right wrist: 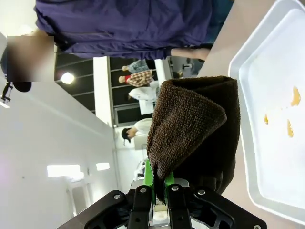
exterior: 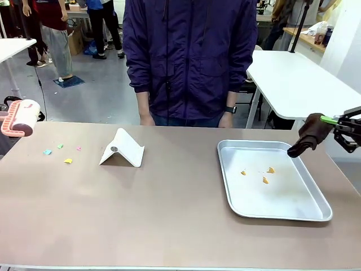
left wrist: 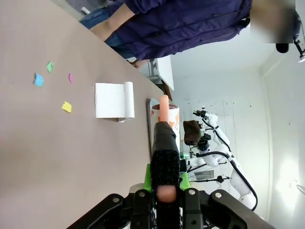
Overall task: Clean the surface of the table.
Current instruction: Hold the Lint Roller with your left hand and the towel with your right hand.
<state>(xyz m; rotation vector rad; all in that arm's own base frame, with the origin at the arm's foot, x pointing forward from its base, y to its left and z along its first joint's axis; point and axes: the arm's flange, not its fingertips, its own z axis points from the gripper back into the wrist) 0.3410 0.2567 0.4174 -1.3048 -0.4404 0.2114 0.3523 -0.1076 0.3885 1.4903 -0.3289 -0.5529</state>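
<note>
coloured paper scraps (exterior: 67, 161) litter your matte beige table (exterior: 169, 214), nothing cleaned yet; left gripper (left wrist: 165, 183) grips a pink-handled lint roller (exterior: 22, 117), right gripper (exterior: 328, 120) a brown terry cloth (exterior: 309, 135).

At the back you see a grey floor (exterior: 107, 96), a white table (exterior: 299, 84) on the right beside a white wall (exterior: 345, 39), and a second white table (exterior: 14, 48) at the left edge. The right wrist view shows a lit lamp (right wrist: 67, 78).
</note>
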